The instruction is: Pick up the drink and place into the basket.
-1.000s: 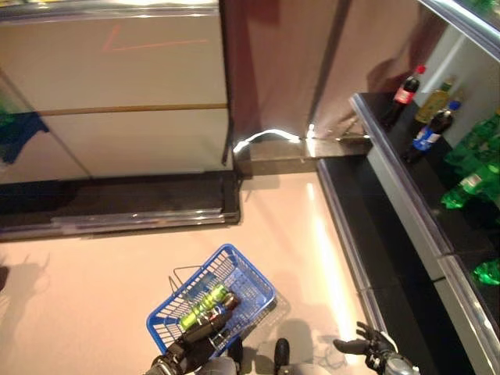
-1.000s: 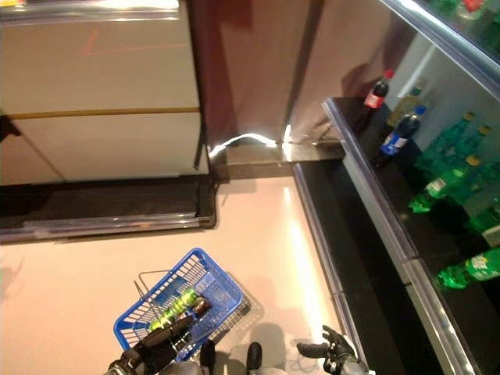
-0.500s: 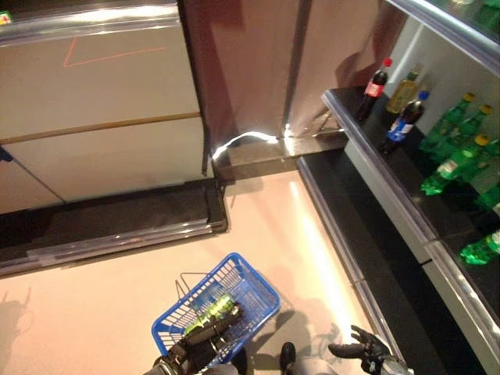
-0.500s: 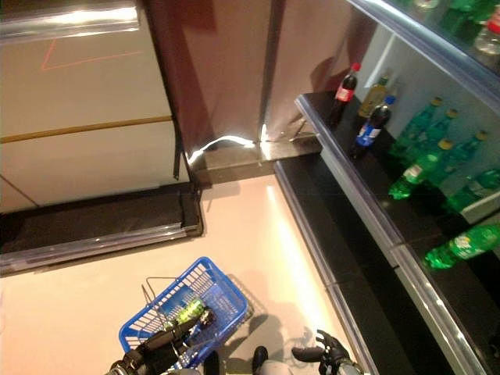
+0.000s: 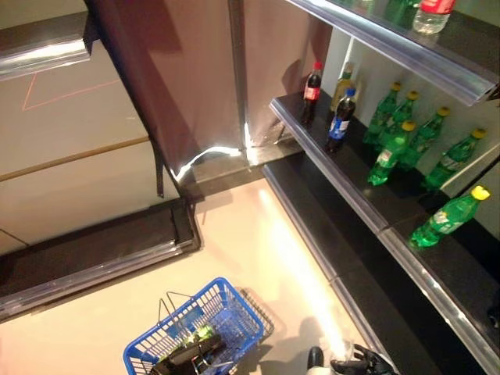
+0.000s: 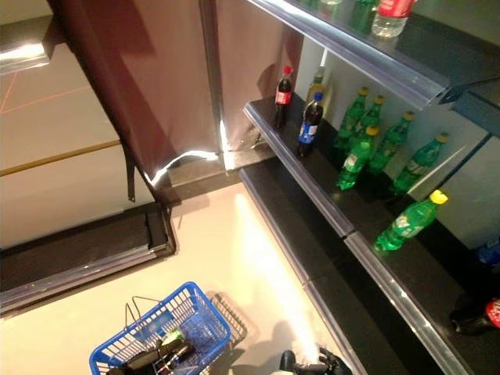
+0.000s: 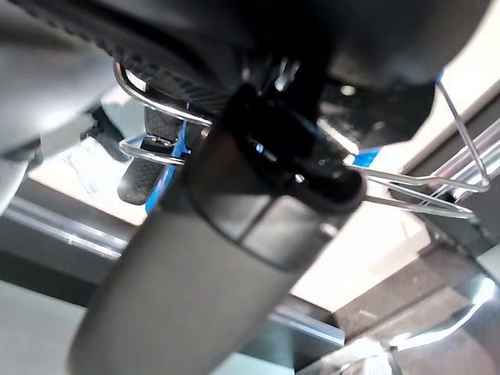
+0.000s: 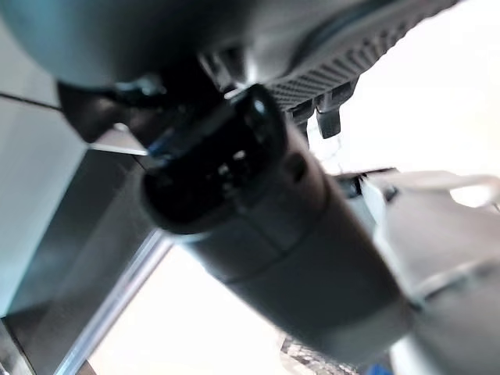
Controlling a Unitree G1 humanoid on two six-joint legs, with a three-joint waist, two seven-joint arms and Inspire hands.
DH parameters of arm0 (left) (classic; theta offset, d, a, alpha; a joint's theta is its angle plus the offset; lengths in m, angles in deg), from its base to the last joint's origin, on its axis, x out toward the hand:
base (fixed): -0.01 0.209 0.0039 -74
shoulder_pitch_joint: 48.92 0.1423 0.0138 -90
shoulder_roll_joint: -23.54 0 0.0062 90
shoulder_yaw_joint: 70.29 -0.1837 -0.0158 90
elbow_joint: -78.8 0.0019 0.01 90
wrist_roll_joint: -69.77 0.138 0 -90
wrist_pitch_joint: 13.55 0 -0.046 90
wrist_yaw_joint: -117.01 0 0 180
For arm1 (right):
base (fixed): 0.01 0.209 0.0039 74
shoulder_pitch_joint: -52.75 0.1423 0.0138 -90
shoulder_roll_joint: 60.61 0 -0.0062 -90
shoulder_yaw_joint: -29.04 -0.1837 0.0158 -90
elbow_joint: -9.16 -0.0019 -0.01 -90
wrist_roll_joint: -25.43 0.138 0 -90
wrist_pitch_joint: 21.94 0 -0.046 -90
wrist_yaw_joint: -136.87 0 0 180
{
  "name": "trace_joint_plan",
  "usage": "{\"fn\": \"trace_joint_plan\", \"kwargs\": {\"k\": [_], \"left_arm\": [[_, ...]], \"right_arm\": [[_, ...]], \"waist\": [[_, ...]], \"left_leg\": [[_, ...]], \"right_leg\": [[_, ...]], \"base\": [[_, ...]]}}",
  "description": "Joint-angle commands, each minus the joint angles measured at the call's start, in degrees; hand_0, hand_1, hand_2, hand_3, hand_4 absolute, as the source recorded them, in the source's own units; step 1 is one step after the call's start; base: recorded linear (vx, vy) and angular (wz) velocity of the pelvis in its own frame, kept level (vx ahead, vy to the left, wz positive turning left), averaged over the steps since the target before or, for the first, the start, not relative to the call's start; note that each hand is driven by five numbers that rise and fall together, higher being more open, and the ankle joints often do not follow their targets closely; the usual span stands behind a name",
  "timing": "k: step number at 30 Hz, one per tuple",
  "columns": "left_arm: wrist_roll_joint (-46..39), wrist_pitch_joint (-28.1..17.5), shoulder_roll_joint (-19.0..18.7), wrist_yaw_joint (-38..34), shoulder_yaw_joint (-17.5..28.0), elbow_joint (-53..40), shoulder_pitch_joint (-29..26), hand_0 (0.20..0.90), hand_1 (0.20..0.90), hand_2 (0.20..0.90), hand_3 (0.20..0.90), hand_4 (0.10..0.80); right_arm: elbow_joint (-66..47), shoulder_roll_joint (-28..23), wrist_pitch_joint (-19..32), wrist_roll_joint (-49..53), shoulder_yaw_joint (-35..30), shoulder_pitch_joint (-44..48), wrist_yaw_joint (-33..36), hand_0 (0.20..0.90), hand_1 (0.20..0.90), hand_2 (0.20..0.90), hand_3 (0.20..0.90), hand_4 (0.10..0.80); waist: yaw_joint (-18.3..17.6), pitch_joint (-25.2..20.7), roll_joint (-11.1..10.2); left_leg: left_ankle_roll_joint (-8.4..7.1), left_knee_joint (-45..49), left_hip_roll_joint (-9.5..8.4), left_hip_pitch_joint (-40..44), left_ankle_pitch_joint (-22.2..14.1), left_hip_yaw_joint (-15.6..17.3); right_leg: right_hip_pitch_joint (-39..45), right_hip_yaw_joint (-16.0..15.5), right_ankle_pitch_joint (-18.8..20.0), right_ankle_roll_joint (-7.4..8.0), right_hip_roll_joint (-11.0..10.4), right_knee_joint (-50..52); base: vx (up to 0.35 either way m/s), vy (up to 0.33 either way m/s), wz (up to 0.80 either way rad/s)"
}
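A blue wire basket (image 5: 235, 294) hangs low at the left, and my left hand (image 5: 183, 354) is shut on its metal handles (image 7: 406, 181). A green bottle (image 5: 202, 333) and a dark bottle lie inside it, partly hidden by the hand. On the black shelf (image 5: 355, 205) at the right stand a cola bottle (image 5: 312, 83), a yellowish bottle (image 5: 341, 78), a dark bottle with a blue label (image 5: 339, 119) and several green bottles (image 5: 389, 150). My right hand (image 5: 361, 364) is low by the shelf's base, open and holding nothing, far below the drinks.
An upper shelf (image 5: 391, 43) with more bottles overhangs the lower one. A brown wall panel (image 5: 187, 70) stands behind, with a low black step (image 5: 94, 250) at its left foot. Pale floor (image 5: 258, 242) runs between the step and the shelf's base.
The camera has swung towards the shelf, so more bottles show and the basket sits lower in the picture. Both hands keep their pose; the left still holds the basket.
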Motion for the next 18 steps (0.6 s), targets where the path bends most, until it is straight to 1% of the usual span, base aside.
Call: {"fn": "trace_joint_plan", "kwargs": {"k": [1,2,3,4,5,6,8,9,10,11,12,13,14,15,16,17,18], "left_arm": [[-0.6,-0.3,2.9,11.1,-0.4,-5.9,-4.3,0.300,0.300,0.300,0.200,0.100],[-1.1,-0.1,2.8,10.3,-0.2,-6.1,-4.8,0.300,0.300,0.300,0.200,0.100],[-1.3,-0.1,2.9,10.0,0.0,-6.1,-5.0,0.300,0.300,0.300,0.200,0.100],[-1.4,-0.2,3.2,9.9,0.3,-5.8,-5.6,0.300,0.300,0.300,0.200,0.100],[-1.4,-0.2,3.6,9.9,0.4,-5.9,-5.7,0.300,0.300,0.300,0.200,0.100],[-1.3,-0.2,4.4,10.1,0.1,-6.3,-5.9,0.300,0.300,0.300,0.200,0.100],[-1.2,0.1,5.0,10.0,-0.4,-7.0,-5.9,0.300,0.300,0.300,0.200,0.100],[-1.7,0.5,5.2,10.2,-0.8,-7.2,-5.9,0.300,0.300,0.300,0.200,0.100],[-2.3,0.5,5.2,10.3,-1.4,-7.0,-5.9,0.300,0.300,0.300,0.200,0.100],[-2.6,0.1,5.3,10.7,-1.6,-6.5,-5.7,0.300,0.300,0.300,0.200,0.100],[-2.9,-0.6,5.6,11.2,-1.6,-5.8,-5.3,0.300,0.300,0.300,0.200,0.100],[-2.7,-0.9,5.7,11.7,-1.3,-5.4,-4.9,0.300,0.300,0.300,0.200,0.100],[-2.3,-1.1,5.9,12.0,-1.1,-5.0,-4.8,0.300,0.300,0.300,0.200,0.100],[-2.5,-1.2,5.9,11.9,-0.9,-4.8,-4.7,0.300,0.300,0.300,0.200,0.100],[-2.1,-1.5,6.1,12.1,-0.6,-4.3,-4.6,0.300,0.300,0.300,0.200,0.100],[-1.8,-2.1,6.3,12.5,-0.4,-3.5,-4.4,0.300,0.300,0.300,0.200,0.100],[-1.9,-2.5,6.3,12.9,-0.5,-2.8,-4.3,0.300,0.300,0.300,0.200,0.100]], "right_arm": [[1.8,-0.5,2.0,1.1,-0.5,1.6,-0.2,0.900,0.900,0.900,0.900,0.800],[1.4,-0.5,2.1,1.1,-0.1,1.4,-0.7,0.900,0.900,0.900,0.900,0.800],[1.1,-0.4,2.1,0.8,0.2,1.4,-1.0,0.900,0.900,0.900,0.900,0.800],[0.3,-0.4,2.1,0.3,1.4,1.4,-1.2,0.900,0.900,0.900,0.900,0.800],[-0.4,-0.4,1.7,-0.1,2.1,1.5,-1.3,0.900,0.900,0.900,0.900,0.800],[-1.4,-0.6,1.6,0.1,3.4,1.5,-1.3,0.900,0.900,0.900,0.900,0.800],[-1.8,-0.9,1.8,0.2,4.0,1.5,-1.1,0.900,0.900,0.900,0.900,0.800],[-2.0,-1.2,1.9,0.0,4.2,1.4,-1.0,0.900,0.900,0.900,0.900,0.800],[-2.1,-1.5,1.9,-0.3,4.4,1.4,-1.2,0.900,0.900,0.900,0.900,0.800],[-1.9,-1.9,2.2,-1.0,4.6,1.5,-1.5,0.900,0.900,0.900,0.900,0.800],[-1.2,-2.1,2.8,-1.6,4.9,1.8,-1.8,0.900,0.900,0.900,0.900,0.800],[-0.6,-2.3,3.1,-2.2,4.9,2.1,-2.1,0.900,0.900,0.900,0.900,0.800],[0.1,-2.6,3.2,-2.3,4.9,2.4,-2.3,0.900,0.900,0.900,0.900,0.800],[0.3,-2.8,3.3,-2.4,5.0,2.5,-2.5,0.900,0.900,0.900,0.900,0.800],[0.7,-3.0,3.2,-2.5,5.0,2.5,-2.6,0.900,0.900,0.900,0.900,0.800],[1.0,-3.2,3.3,-2.5,4.8,2.4,-2.6,0.900,0.900,0.900,0.900,0.800],[1.1,-3.2,3.4,-2.7,4.6,2.2,-2.6,0.900,0.900,0.900,0.900,0.800]], "waist": [[-1.2,-0.4,-0.1],[-1.5,-0.1,-0.4],[-1.8,0.0,-0.6],[-2.0,0.6,-1.1],[-2.0,1.0,-1.4],[-2.0,2.1,-1.8],[-1.9,3.1,-1.8],[-1.7,3.9,-1.4],[-1.4,4.3,-1.3],[-1.1,4.6,-0.9],[-0.6,4.7,0.1],[-0.4,4.3,0.8],[0.1,4.2,1.4],[0.4,4.2,1.6],[0.9,4.3,1.8],[1.2,4.2,1.8],[1.5,4.0,1.4]], "left_leg": [[3.18,2.2,-0.76,-1.8,-0.1,-2.0],[3.01,4.5,-0.17,-2.3,-0.8,-2.7],[2.87,6.3,0.14,-2.7,-1.4,-3.0],[2.07,13.0,1.21,-4.2,-0.6,-4.0],[1.42,19.1,2.15,-6.2,1.8,-5.1],[0.52,28.6,3.97,-10.4,6.4,-6.2],[0.40,35.3,4.82,-14.8,8.8,-6.6],[0.58,35.0,4.29,-16.1,8.8,-7.2],[1.26,32.2,2.08,-16.2,7.6,-8.0],[1.92,27.2,-0.23,-15.1,6.7,-8.8],[2.25,18.6,-1.80,-14.0,7.0,-10.5],[2.30,12.8,-2.10,-13.7,7.7,-11.9],[2.01,7.7,-2.18,-13.5,9.1,-13.5],[1.59,5.2,-2.35,-13.7,10.4,-14.5],[1.08,3.2,-2.65,-14.2,12.1,-15.7],[0.84,3.5,-3.00,-15.2,12.8,-16.7],[0.98,4.4,-3.54,-15.7,12.1,-17.4]], "right_leg": [[0.3,0.4,-4.3,-0.27,-1.1,5.6],[0.0,1.0,-5.2,-1.15,-0.4,6.8],[-0.1,1.3,-5.6,-1.67,0.0,7.3],[0.0,2.0,-6.0,-3.12,0.7,7.8],[0.3,2.6,-6.0,-4.18,1.3,7.7],[0.8,3.3,-5.8,-6.03,2.4,7.5],[1.7,3.9,-6.1,-7.43,3.5,7.7],[2.8,4.4,-6.5,-7.65,4.1,7.9],[3.6,5.1,-6.9,-7.27,4.2,8.0],[4.0,6.3,-7.3,-6.68,4.6,8.2],[4.4,7.9,-7.9,-6.19,5.6,8.4],[4.4,9.2,-8.5,-6.11,6.6,8.6],[4.8,10.5,-9.2,-6.24,7.6,8.8],[5.5,11.2,-9.8,-6.36,8.1,8.8],[6.7,12.5,-10.7,-6.61,8.7,9.0],[7.8,13.7,-11.6,-6.78,9.1,9.1],[8.5,14.4,-12.2,-6.67,8.9,9.0]], "base": [[0.070,-0.323,-0.10],[0.045,-0.268,-0.05],[0.049,-0.329,-0.04],[0.035,-0.291,-0.09],[0.036,-0.397,-0.17],[0.026,-0.311,-0.24],[0.061,-0.208,-0.32],[0.153,-0.051,-0.23],[0.228,0.057,-0.11],[0.293,0.148,-0.28],[0.327,0.170,-0.58],[0.381,0.163,-0.79],[0.337,0.114,-0.78],[0.355,0.099,-0.57],[0.334,0.090,-0.48],[0.363,0.102,-0.78],[0.376,0.115,-1.06]]}}
